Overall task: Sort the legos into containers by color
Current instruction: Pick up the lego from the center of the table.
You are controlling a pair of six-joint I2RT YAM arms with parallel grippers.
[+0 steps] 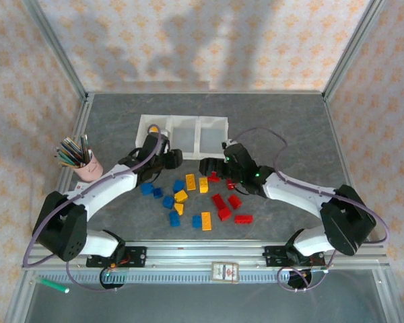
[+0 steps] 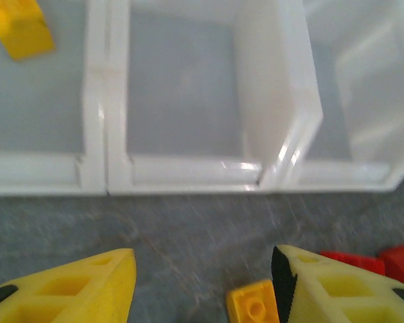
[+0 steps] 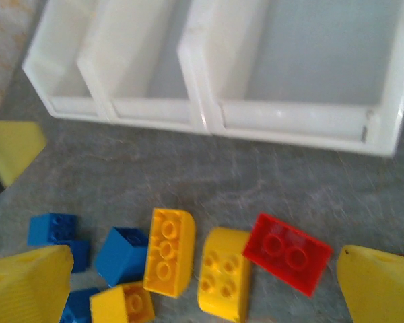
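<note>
Left claw [image 2: 203, 269] gapes empty facing white translucent plastic bins [image 2: 188, 173], yellow studded brick [image 2: 19, 27] sorted upper left; right claw [image 3: 205, 261] spreads wide over loose coloured bricks [image 3: 286, 252], for picking.

Your desk [image 1: 289, 128] is a grey, stone-patterned slab. At its far middle the row of white containers [image 1: 188, 118] stands on it, and near the left edge you have a pink cup [image 1: 89, 169] of pencils. Just in front of the containers the legos [image 1: 181, 196] lie scattered: blue ones [image 1: 168, 201] left, yellow-orange ones [image 1: 190, 182] in the middle, red ones [image 1: 219, 200] right
</note>
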